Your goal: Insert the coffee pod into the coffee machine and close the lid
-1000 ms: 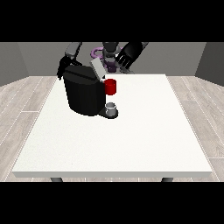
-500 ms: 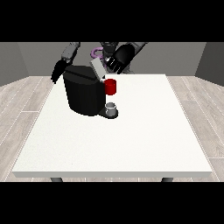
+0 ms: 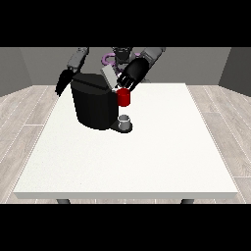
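The black coffee machine stands on the table's far left part. It has a red front part and a small grey cup on its base below. Its grey lid is tilted up at the top. The hand at the view's right is just right of the lid, its fingers reaching down to the lid's lower end above the red part. The hand at the view's left hangs beside the machine's left side with straight fingers, holding nothing. I see no coffee pod.
The white table stretches wide in front of and to the right of the machine. The robot's body is right behind the machine at the far edge.
The hand at the view's right has come down and left to the raised lid. The hand at the view's left has swung outward and lower, away from the machine's top.
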